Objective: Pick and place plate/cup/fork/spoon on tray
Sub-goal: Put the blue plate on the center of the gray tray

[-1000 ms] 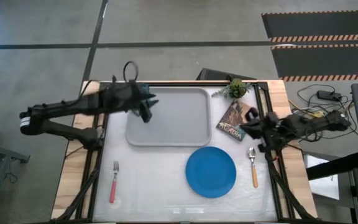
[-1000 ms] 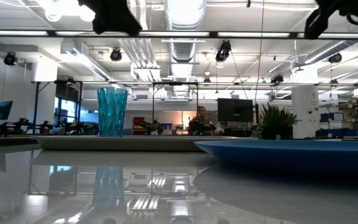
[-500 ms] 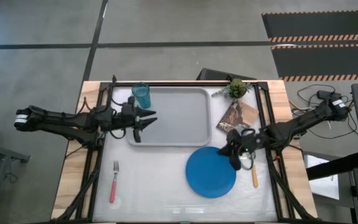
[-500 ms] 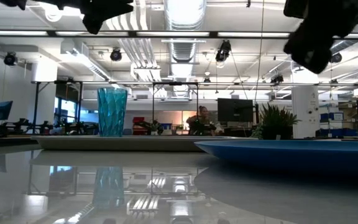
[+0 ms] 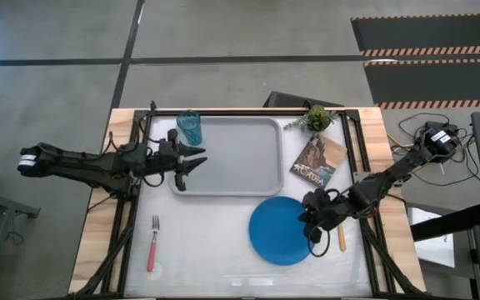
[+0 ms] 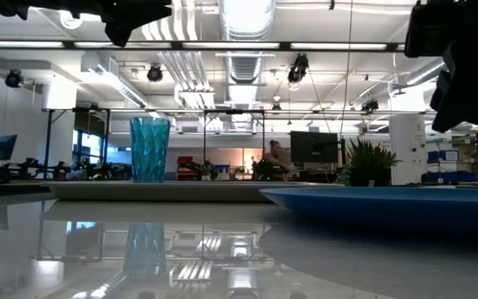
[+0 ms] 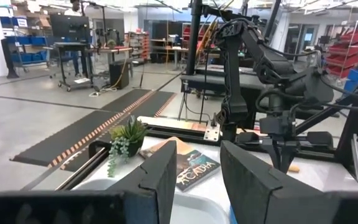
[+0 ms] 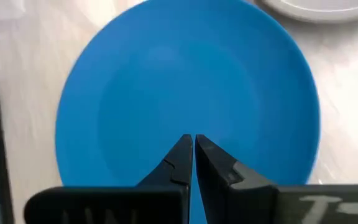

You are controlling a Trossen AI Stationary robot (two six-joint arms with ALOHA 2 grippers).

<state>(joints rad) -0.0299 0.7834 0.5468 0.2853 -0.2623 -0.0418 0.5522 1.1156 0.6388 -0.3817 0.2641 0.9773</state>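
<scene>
The blue plate (image 5: 282,231) lies flat on the table, near of the grey tray (image 5: 232,167). The teal cup (image 5: 188,127) stands upright on the tray's far left corner. My right gripper (image 5: 310,232) is shut and points down over the plate's right part (image 8: 185,81); the low view shows it (image 6: 463,66) above the plate (image 6: 388,199). My left gripper (image 5: 192,160) is open and empty over the tray's left edge, near of the cup. The pink-handled fork (image 5: 152,243) lies at the near left. The orange-handled spoon (image 5: 341,237) lies right of the plate, its bowl hidden by my right arm.
A small potted plant (image 5: 316,117) and a brownish picture card (image 5: 315,161) sit right of the tray. Dark frame rails run along the table's left and right sides. Bare white table lies between the fork and the plate.
My left gripper has drawn back from above the cup toward the table's near left, and the cup stands alone on the tray. My right gripper has gone from beside the card toward the near edge and left, and now stands over the plate's right part.
</scene>
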